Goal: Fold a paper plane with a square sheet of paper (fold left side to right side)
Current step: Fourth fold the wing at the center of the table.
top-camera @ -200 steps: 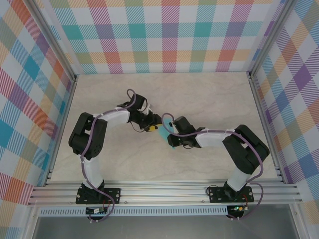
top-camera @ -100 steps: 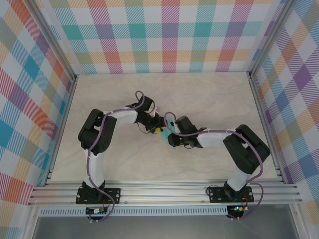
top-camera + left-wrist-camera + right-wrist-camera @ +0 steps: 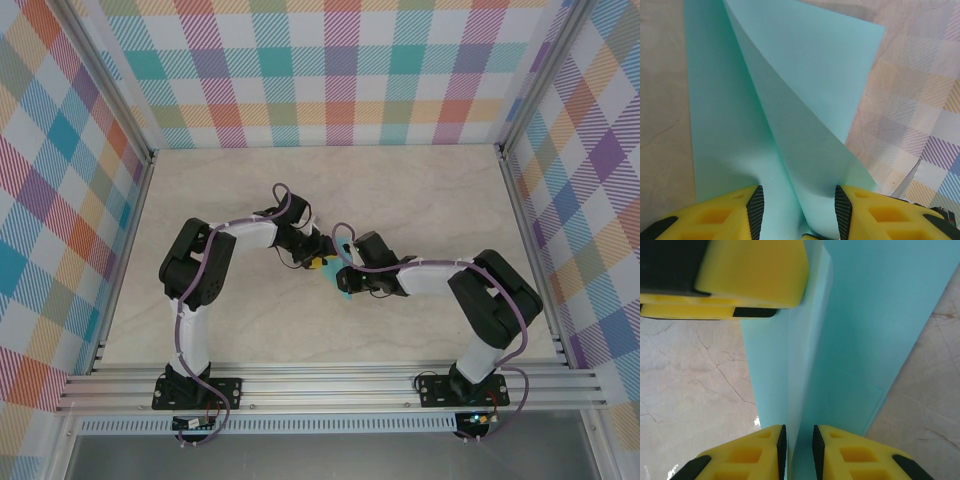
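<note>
The paper plane (image 3: 790,100) is turquoise, gripper fingers (image 3: 740,455) yellow-and-black, table (image 3: 690,365) veined cream, walls (image 3: 340,70) pastel plaid.

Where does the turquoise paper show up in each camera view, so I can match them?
Top external: paper, a small patch near the picture's centre.
Left wrist: across the middle, rising from between its own yellow fingers.
Right wrist: centre and right, running up from the pinching fingers.
Shared landmark: the pale veined tabletop around the paper.

Folded turquoise paper (image 3: 805,75), flap raised
</note>
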Controlling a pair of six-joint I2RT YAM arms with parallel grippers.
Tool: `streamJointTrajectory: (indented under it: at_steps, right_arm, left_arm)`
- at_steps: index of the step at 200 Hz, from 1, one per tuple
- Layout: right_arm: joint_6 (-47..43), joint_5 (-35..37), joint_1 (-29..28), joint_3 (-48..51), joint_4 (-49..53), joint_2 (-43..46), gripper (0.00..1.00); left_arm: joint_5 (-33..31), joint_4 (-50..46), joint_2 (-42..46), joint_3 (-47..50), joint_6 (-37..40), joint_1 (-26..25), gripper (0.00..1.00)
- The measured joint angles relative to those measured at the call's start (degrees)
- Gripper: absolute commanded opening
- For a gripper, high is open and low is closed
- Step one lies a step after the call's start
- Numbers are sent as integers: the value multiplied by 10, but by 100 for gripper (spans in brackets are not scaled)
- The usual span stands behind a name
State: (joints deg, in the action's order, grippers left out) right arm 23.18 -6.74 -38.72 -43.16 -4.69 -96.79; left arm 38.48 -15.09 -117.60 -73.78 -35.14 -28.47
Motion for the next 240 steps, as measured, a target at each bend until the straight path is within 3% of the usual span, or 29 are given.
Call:
streamJointTrajectory:
  at_steps: [158,240]
  right_arm:
    - [5,-55,47,4,36,55,37]
    - [0,-66,40,-23,73,11,38]
  left_arm:
    - [-1,0,0,0,0,0,44]
    - [-1,-1,0,0,0,0,44]
